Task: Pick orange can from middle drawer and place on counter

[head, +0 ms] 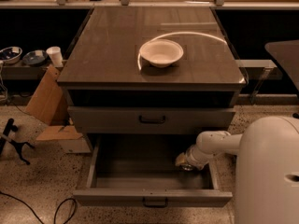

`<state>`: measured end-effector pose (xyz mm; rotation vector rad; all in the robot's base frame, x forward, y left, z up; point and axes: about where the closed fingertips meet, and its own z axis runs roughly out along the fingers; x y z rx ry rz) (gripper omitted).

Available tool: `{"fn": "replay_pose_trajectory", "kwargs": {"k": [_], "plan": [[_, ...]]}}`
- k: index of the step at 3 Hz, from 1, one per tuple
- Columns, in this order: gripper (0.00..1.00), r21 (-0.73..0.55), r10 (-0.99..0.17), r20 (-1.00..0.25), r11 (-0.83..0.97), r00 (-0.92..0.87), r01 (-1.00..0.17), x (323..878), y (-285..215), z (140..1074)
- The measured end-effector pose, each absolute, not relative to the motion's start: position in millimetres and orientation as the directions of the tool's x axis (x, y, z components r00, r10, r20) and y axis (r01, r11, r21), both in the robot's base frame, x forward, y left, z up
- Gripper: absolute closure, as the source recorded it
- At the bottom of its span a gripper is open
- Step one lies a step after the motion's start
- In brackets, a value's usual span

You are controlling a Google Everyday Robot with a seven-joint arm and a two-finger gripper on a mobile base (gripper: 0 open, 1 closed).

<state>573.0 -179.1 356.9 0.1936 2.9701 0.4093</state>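
The middle drawer (93,169) is pulled open below the cabinet, its low front panel and dark handle toward me. My gripper (183,162) reaches down into the drawer's right side, close to the tray floor and the right wall. The orange can does not show; the gripper and wrist cover that corner of the tray. The counter (107,55) is the wide glossy dark top above, with a white bowl (161,52) standing near its middle.
A taller-fronted grey drawer (152,119) is closed just above the open one. My white body (268,171) fills the lower right. A cardboard box (46,106) leans at the cabinet's left. A cup (55,56) and bowls sit on a low shelf at left. Cables lie on the floor.
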Motion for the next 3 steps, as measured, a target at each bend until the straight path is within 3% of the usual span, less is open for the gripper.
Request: {"fn": "replay_pose_trajectory", "kwargs": {"k": [2, 3], "plan": [[0.88, 0.252, 0.191, -0.125, 0.955, -0.974, 0.155, 564.8, -190.1, 368.3], [1.0, 0.236, 0.223, -0.159, 0.955, -0.962, 0.182, 553.0, -200.3, 389.1]]}}
